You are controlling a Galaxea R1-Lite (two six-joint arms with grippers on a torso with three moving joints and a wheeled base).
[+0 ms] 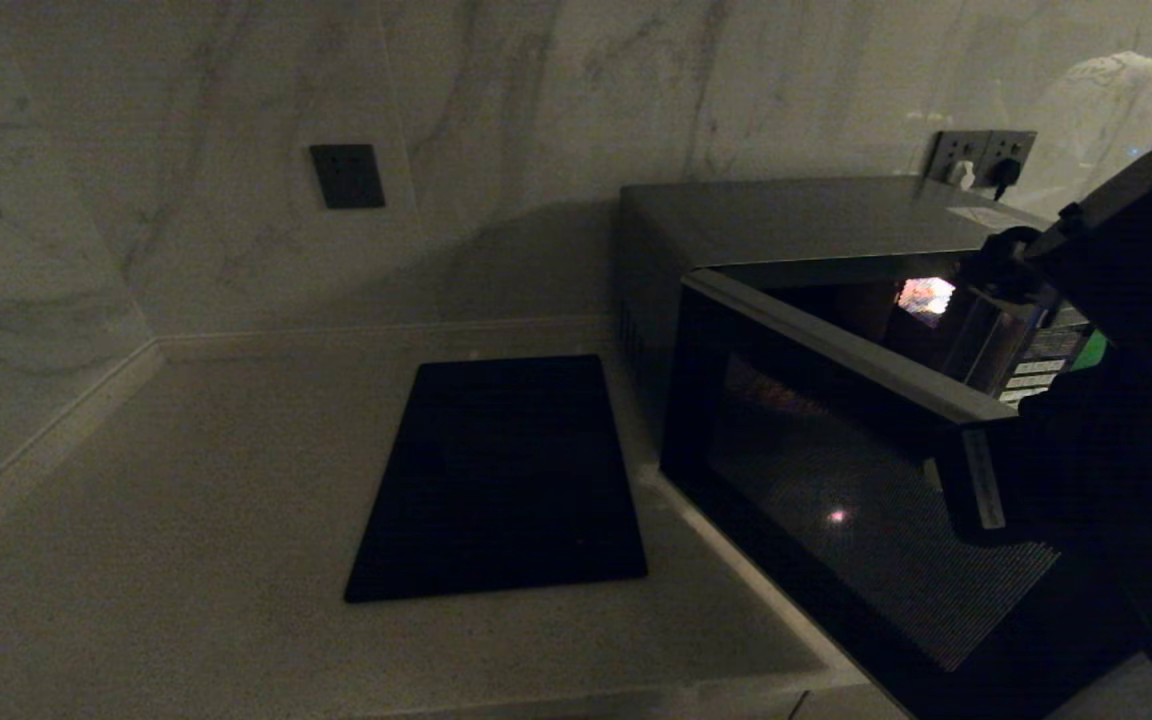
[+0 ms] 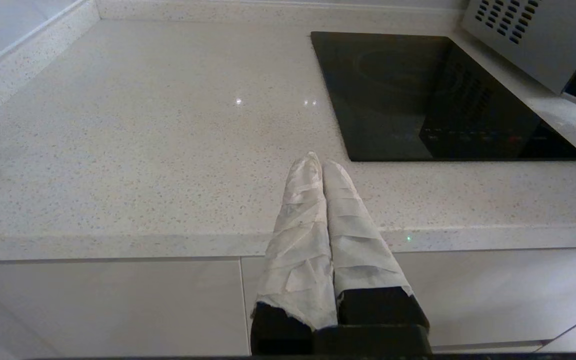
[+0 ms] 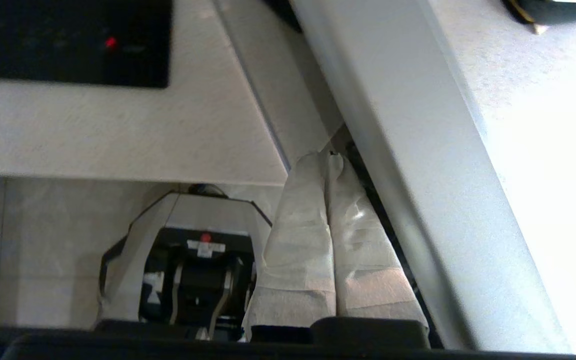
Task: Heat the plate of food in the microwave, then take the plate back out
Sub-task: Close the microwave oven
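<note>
Head view: the microwave (image 1: 836, 300) fills the right half, door (image 1: 836, 480) swung partly open over the worktop (image 1: 186, 500) edge; bare worktop lies left of the slab (image 1: 501, 480). Left wrist view: left gripper (image 2: 320, 162), jaws clenched empty, hangs before the worktop edge. Right wrist view: right gripper (image 3: 329, 159), jaws clenched, tips at the door's edge.

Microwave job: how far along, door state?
The dark grey box microwave has its black glass door ajar. The right hand, fingers shut, sits at the door's edge. The left hand is parked over the pale speckled counter. No plate visible, so stage unclear.
</note>
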